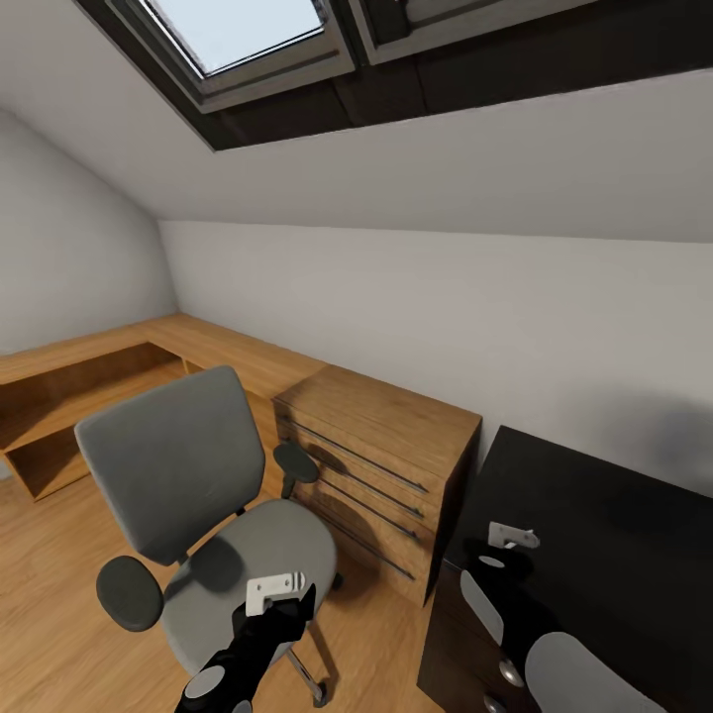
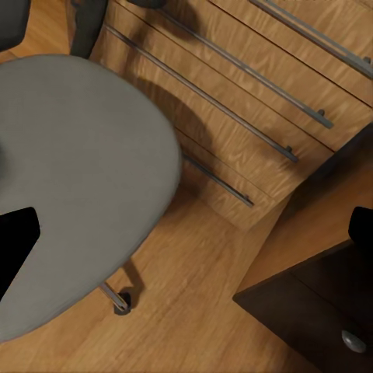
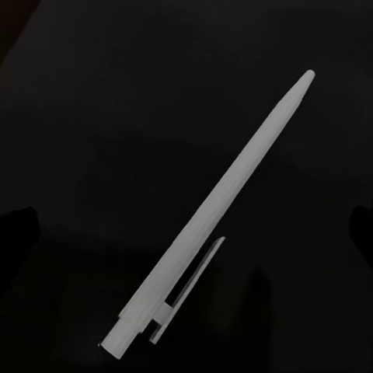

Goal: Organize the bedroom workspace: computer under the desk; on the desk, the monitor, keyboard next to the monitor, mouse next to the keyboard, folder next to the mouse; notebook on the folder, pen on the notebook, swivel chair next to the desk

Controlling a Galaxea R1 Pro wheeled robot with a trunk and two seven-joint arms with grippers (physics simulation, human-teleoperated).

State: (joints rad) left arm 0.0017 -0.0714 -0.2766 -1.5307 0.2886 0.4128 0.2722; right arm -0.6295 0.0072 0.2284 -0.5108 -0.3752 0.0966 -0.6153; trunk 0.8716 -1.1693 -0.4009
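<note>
The right pincer hangs open over the pen on the worktop, ready to pick it up; the left pincer's state is unclear.

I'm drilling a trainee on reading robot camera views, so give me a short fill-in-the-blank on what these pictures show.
1. The white pen lies on a glossy ____ surface.
2. The grey padded swivel chair has nothing on its ____.
3. The light wooden dresser stands between the swivel chair and the black ____.
4. The chair's casters rest on a light ____ floor.

Missing words: black; seat; desk; wood
</note>
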